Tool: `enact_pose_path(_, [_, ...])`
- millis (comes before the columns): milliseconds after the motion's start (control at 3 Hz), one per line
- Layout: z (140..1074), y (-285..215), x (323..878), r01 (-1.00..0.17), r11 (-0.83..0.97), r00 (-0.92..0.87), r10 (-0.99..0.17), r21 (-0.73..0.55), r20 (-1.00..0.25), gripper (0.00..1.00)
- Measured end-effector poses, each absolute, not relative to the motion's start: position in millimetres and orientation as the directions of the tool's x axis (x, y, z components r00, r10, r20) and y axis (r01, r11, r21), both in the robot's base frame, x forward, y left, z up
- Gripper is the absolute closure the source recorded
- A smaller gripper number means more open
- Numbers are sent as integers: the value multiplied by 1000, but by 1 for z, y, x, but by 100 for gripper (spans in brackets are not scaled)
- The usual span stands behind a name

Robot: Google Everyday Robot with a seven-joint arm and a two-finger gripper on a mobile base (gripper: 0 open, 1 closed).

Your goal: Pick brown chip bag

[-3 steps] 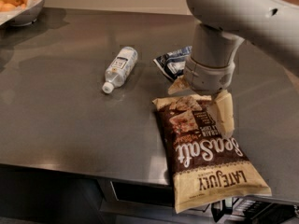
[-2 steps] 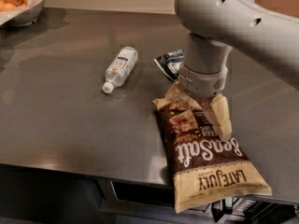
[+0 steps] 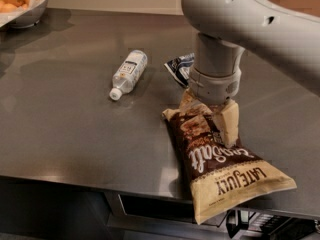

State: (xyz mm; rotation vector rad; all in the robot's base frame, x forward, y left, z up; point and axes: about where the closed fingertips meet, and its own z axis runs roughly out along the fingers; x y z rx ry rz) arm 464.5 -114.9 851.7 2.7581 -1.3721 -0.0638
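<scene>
The brown chip bag point(image 3: 220, 159) lies flat near the table's front edge. It is dark brown with cream ends, white script and "LATE JULY" lettering, and its near end hangs slightly over the edge. My gripper point(image 3: 212, 115) points straight down from the grey arm point(image 3: 215, 69) onto the bag's far end, which looks crumpled up against it. The bag rests on the table.
A small dark blue and white wrinkly bag point(image 3: 179, 66) lies just behind the gripper, partly hidden by the arm. A clear plastic bottle point(image 3: 128, 74) lies on its side to the left. A white bowl of orange fruit point(image 3: 22, 1) stands at the far left corner of the dark grey table point(image 3: 65, 119).
The arm has swung left and come lower over the bag's far end. The bag's far end now looks more bunched up. The bottle and the small bag have not moved.
</scene>
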Motion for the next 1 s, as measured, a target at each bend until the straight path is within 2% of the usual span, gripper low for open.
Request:
enact_pose_path(667, [884, -120, 474, -821, -571, 570, -821, 10, -19, 84])
enact_pose_path(1000, [903, -124, 477, -837, -547, 548, -835, -28, -48, 100])
